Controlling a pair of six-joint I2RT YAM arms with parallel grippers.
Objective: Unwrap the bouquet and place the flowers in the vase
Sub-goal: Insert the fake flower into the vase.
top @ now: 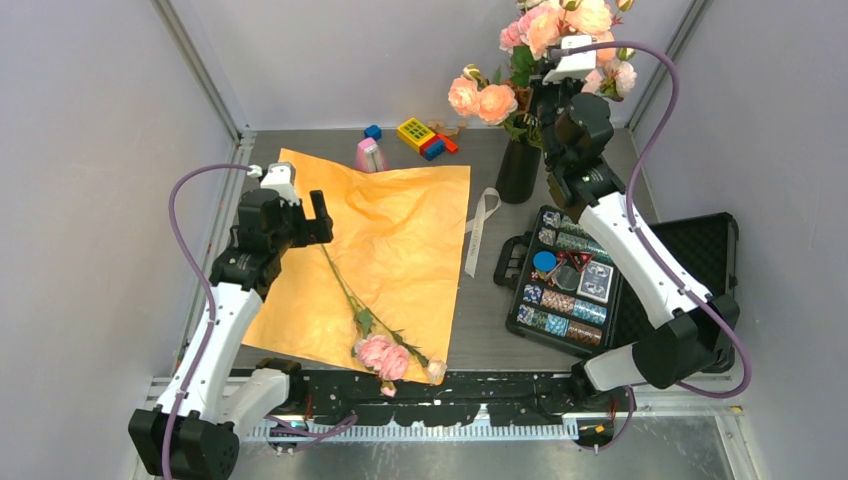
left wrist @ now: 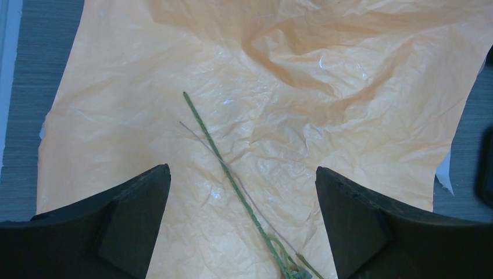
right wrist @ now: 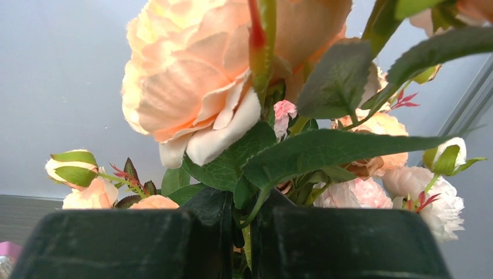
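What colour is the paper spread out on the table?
The paper is orange and crinkled all over. It shows best in the left wrist view.

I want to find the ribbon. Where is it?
In the top view, the ribbon lies flat between the orange paper and the black case, just below the vase.

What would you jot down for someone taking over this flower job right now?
Left pincer: open, hovering over the orange paper, holding nothing.
Right pincer: shut on a stem among the flowers standing in the black vase.
Done: bouquet unwrapped, paper spread flat, ribbon lying beside it.
Left to do: two flower stems lie on the paper; pick them up, add them to the vase, release the right grip.
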